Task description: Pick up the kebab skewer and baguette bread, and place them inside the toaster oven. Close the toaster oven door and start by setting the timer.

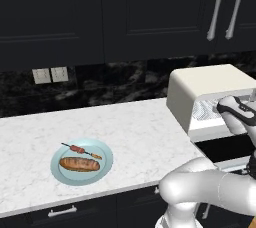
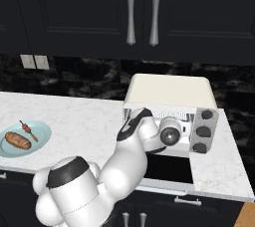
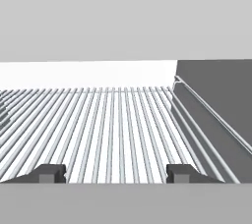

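Right now the jaws (image 3: 115,174) stand wide apart with nothing between them — hand view looks along the wire rack (image 3: 108,129) inside the toaster oven (image 1: 210,92). Toaster oven door (image 2: 167,169) hangs open, folded down flat in front. Kebab skewer (image 1: 81,150) and baguette bread (image 1: 79,164) lie side by side on a pale blue plate (image 1: 102,172) — well left of the oven on the white marble counter (image 1: 135,127).

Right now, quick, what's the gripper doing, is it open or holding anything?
Gripper: open, holding nothing; its fingertips sit wide apart over the wire rack inside the toaster oven.
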### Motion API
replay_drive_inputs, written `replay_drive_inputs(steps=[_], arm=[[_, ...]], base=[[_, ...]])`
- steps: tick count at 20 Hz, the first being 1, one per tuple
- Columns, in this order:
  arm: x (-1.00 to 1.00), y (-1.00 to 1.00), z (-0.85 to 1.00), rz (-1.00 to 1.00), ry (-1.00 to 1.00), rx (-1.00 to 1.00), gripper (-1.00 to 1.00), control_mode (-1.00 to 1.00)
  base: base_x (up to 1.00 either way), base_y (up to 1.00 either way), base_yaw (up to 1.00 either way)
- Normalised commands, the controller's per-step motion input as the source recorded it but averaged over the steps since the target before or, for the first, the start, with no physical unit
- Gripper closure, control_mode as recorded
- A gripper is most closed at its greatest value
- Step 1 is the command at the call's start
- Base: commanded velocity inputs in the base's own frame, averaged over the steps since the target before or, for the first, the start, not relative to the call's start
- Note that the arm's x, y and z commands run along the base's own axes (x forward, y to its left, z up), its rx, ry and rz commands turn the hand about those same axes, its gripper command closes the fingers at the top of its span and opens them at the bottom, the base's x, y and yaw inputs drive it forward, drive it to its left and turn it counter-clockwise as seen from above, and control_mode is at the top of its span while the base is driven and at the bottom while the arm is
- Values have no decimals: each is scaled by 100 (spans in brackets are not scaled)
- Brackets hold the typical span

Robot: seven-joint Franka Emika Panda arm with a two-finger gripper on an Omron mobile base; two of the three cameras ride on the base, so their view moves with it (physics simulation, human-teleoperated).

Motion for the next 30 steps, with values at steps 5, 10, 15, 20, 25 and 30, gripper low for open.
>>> replay_drive_inputs(steps=[5, 10, 15, 20, 25, 30], arm=[[-56, 0, -68, 0, 11, 0, -100, -100], [-56, 0, -69, 0, 12, 0, -100, -100], [-53, 0, -69, 0, 12, 0, -100, -100], [-51, 0, -66, 0, 12, 0, -100, -100], [-53, 0, -66, 0, 11, 0, -100, -100], [-49, 0, -63, 0, 12, 0, -100, -100]], base=[[0, 0, 0], [0, 0, 0], [0, 0, 0], [0, 0, 0], [0, 0, 0], [0, 0, 0]])
